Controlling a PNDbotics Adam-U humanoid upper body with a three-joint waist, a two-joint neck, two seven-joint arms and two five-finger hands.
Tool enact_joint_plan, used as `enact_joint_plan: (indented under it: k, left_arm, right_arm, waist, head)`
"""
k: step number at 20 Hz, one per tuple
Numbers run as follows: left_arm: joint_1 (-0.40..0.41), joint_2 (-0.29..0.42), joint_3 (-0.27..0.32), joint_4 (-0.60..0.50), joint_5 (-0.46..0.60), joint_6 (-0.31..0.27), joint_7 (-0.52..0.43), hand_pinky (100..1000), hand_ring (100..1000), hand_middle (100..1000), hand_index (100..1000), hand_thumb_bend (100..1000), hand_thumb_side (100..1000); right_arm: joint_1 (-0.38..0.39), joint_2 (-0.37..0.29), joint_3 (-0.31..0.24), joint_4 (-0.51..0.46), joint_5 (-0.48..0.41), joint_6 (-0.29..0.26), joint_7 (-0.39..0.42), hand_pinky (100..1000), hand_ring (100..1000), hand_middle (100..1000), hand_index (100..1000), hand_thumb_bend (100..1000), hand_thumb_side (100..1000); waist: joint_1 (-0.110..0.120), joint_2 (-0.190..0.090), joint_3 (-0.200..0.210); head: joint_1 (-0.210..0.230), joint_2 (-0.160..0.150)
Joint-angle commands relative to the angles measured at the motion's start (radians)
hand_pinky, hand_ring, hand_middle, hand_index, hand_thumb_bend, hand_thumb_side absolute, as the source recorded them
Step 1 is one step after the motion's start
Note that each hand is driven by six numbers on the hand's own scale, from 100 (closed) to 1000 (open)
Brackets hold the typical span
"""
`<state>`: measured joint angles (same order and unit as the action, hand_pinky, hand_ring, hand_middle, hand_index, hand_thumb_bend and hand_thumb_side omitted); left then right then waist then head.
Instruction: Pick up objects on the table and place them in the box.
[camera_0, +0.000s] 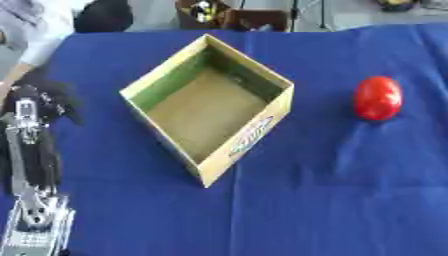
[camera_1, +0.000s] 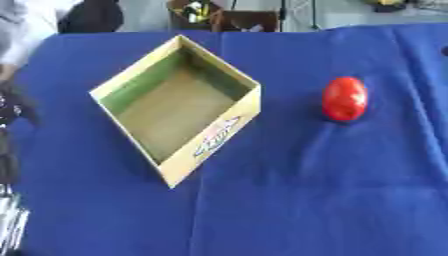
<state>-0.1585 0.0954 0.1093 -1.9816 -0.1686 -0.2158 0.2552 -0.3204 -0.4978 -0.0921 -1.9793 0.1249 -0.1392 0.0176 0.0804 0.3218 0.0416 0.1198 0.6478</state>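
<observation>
Cloth (camera_0: 332, 200): blue, spread over the whole table, faint creases near the front.
Floor (camera_0: 350, 12): pale grey, a strip beyond the table's far edge.
Brown thing (camera_0: 232, 17): box-like, on the floor behind the far edge, something yellow and black inside; too blurred to make out.
Dark shape (camera_0: 103, 15): black and rounded, at the far left edge, against the cloth's corner.

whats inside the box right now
Nothing shows in the box: only its bare brown floor and greenish inner walls. The near walls hide a thin strip of floor at their foot. The red ball lies outside on the blue cloth, and the left hand is beside the box.
</observation>
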Motion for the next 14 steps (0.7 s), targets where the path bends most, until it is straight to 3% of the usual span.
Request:
enact_joint_plan:
  k: [1,9,14]
  left_arm:
    - [-0.004,0.006,0.004,-0.018,0.000,0.000,-0.003,299,458,514,782,100,930]
    - [-0.005,0.007,0.000,-0.018,0.002,0.000,-0.008,299,458,515,782,100,930]
    - [-0.003,0.011,-0.004,-0.018,0.005,0.000,-0.013,299,459,515,782,100,929]
  right_arm:
    - [-0.009,-0.024,-0.008,-0.021,-0.004,-0.002,0.005,745,841,564,783,452,740]
    - [-0.030,-0.040,-0.006,-0.021,0.000,-0.003,0.004,747,842,576,790,447,747]
    - [-0.123,-0.131,0.023,-0.020,0.048,0.013,0.017,751,842,609,806,434,765]
  waist:
    - [-0.003,-0.014,0.001]
    - [-0.005,-0.013,0.002]
    - [-0.006,-0.020,0.007]
  head:
    - [0.001,-0.010]
    - [-0.002,-0.007]
    - [-0.015,0.000]
